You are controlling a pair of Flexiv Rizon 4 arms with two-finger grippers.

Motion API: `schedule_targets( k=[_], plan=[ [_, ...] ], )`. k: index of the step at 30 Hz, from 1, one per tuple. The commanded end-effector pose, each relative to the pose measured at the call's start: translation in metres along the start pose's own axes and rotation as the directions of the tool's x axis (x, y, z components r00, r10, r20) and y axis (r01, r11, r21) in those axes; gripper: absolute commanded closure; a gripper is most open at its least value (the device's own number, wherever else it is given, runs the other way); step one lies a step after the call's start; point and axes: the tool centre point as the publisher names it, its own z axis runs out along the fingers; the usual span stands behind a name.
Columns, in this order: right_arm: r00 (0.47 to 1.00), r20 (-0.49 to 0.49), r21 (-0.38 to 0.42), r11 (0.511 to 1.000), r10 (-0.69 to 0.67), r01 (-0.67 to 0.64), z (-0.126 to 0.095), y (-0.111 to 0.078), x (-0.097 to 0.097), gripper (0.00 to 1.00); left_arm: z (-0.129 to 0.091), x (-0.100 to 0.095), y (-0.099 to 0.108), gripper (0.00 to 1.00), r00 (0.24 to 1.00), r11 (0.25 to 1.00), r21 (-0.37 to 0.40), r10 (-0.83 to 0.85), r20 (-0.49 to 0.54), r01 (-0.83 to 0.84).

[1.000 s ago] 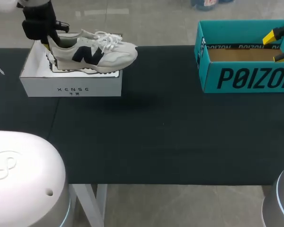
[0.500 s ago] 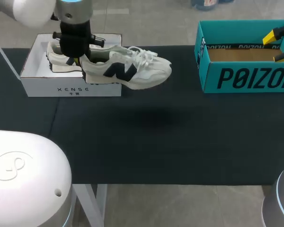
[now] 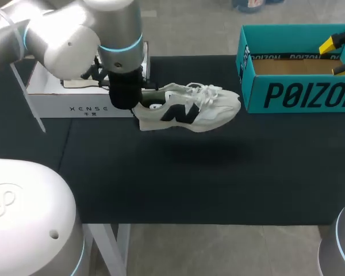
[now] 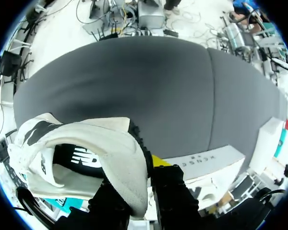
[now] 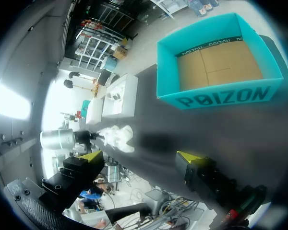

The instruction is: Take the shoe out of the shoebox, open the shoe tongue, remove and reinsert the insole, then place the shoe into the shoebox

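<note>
Jaws, left: clamped on the heel of the shoe (image 3: 190, 108), a finger on each side of the heel wall, as we see in the left wrist view.
Jaws, right: apart, gripping nothing; yellow fingertips (image 3: 333, 41) show over the teal shoebox (image 3: 287, 95).
Shoe: held off the desk (image 3: 161, 184), sole down, toe toward 3 o'clock; we note its shadow beneath.
White shoebox (image 3: 75, 106): at 10 o'clock on the desk, behind the heel, partly hidden by the left arm (image 3: 75, 40).
Teal shoebox: at 2 o'clock, open-topped; toe near it, apart.
</note>
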Motion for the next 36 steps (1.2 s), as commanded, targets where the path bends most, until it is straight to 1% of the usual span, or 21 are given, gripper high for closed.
schedule_targets(
  k=[1, 5, 7, 8, 9, 13, 15, 17, 18, 20, 21, 22, 24, 27, 29, 30, 31, 32, 34, 35, 36],
  plan=[
    [1.000, 0.002, 0.000, 1.000, 0.000, 0.000, 0.000, 0.000, 0.000, 0.00, 0.023, -0.015, -0.009, 1.00, 1.000, 1.000, 0.002, -0.007, -0.005, 0.007],
    [1.000, 0.002, 0.000, 1.000, 0.000, 0.000, 0.000, 0.000, 0.000, 0.00, 0.037, -0.024, -0.020, 1.00, 1.000, 1.000, 0.023, 0.002, -0.026, -0.001],
    [1.000, 0.002, 0.000, 1.000, 0.000, 0.000, 0.000, 0.000, 0.000, 0.00, 0.041, -0.029, -0.026, 1.00, 1.000, 1.000, 0.018, 0.004, -0.025, -0.004],
    [1.000, 0.002, 0.000, 1.000, 0.000, 0.000, 0.000, 0.000, 0.000, 0.00, 0.044, -0.031, -0.028, 1.00, 0.999, 0.999, 0.033, 0.008, -0.045, -0.006],
    [1.000, 0.002, 0.000, 1.000, 0.000, 0.000, 0.000, 0.000, 0.000, 0.00, 0.047, -0.034, -0.031, 1.00, 0.999, 0.999, 0.033, 0.012, -0.049, -0.010],
    [1.000, 0.002, 0.000, 1.000, 0.000, 0.000, 0.000, 0.000, 0.000, 0.00, 0.059, -0.040, -0.048, 1.00, 0.999, 0.998, 0.056, 0.010, -0.043, -0.007],
    [1.000, 0.002, 0.000, 1.000, 0.000, 0.000, 0.000, 0.000, 0.000, 0.00, 0.066, -0.040, -0.056, 1.00, 0.999, 0.997, 0.083, 0.014, -0.035, -0.011],
    [1.000, 0.002, 0.000, 1.000, 0.000, 0.000, 0.000, 0.000, 0.000, 0.00, 0.074, -0.040, -0.063, 1.00, 0.999, 0.996, 0.089, 0.006, -0.049, -0.002],
    [1.000, 0.002, 0.000, 1.000, 0.000, 0.000, 0.000, 0.000, 0.000, 0.00, 0.080, -0.039, -0.066, 1.00, 0.998, 0.994, 0.111, 0.012, -0.057, -0.006],
    [1.000, 0.002, 0.000, 1.000, 0.000, 0.000, 0.000, 0.000, 0.000, 0.00, 0.087, -0.038, -0.071, 1.00, 0.998, 0.994, 0.112, 0.013, -0.063, -0.005],
    [1.000, 0.002, 0.000, 1.000, 0.000, 0.000, 0.000, 0.000, 0.000, 0.00, 0.092, -0.038, -0.073, 1.00, 0.996, 0.991, 0.134, 0.020, -0.082, -0.009],
    [1.000, 0.002, 0.000, 1.000, 0.000, 0.000, 0.000, 0.000, 0.000, 0.00, 0.096, -0.036, -0.075, 1.00, 0.996, 0.992, 0.128, 0.012, -0.085, -0.001],
    [1.000, 0.002, 0.000, 1.000, 0.000, 0.000, 0.000, 0.000, 0.000, 0.00, 0.103, -0.034, -0.077, 1.00, 0.996, 0.990, 0.141, 0.007, -0.084, 0.005],
    [1.000, 0.002, 0.000, 1.000, 0.000, 0.000, 0.000, 0.000, 0.000, 0.00, 0.105, -0.035, -0.077, 1.00, 0.997, 0.992, 0.123, 0.011, -0.070, -0.002],
    [1.000, 0.002, 0.000, 1.000, 0.000, 0.000, 0.000, 0.000, 0.000, 0.00, 0.098, -0.037, -0.075, 1.00, 0.998, 0.994, 0.109, 0.032, -0.059, -0.026],
    [1.000, 0.002, 0.000, 1.000, 0.000, 0.000, 0.000, 0.000, 0.000, 0.00, 0.095, -0.038, -0.074, 0.75, 0.998, 0.995, 0.099, 0.029, -0.053, -0.023],
    [1.000, 0.002, 0.000, 1.000, 0.000, 0.000, 0.000, 0.000, 0.000, 0.00, 0.091, -0.039, -0.072, 0.21, 0.999, 0.995, 0.095, 0.042, -0.035, -0.038],
    [1.000, 0.002, 0.000, 1.000, 0.000, 0.000, 0.000, 0.000, 0.000, 0.00, 0.085, -0.041, -0.071, 0.00, 0.998, 0.995, 0.091, 0.047, -0.029, -0.044],
    [1.000, 0.002, 0.000, 1.000, 0.000, 0.000, 0.000, 0.000, 0.000, 0.00, 0.075, -0.044, -0.068, 0.00, 0.999, 0.995, 0.088, 0.037, 0.020, -0.039],
    [1.000, 0.002, 0.000, 1.000, 0.000, 0.000, 0.000, 0.000, 0.000, 0.00, 0.070, -0.045, -0.066, 0.00, 0.999, 0.994, 0.102, 0.028, 0.023, -0.030],
    [1.000, 0.002, 0.000, 1.000, 0.000, 0.000, 0.000, 0.000, 0.000, 0.00, 0.063, -0.047, -0.064, 0.00, 1.000, 0.996, 0.090, 0.015, 0.014, -0.017]
  ],
)
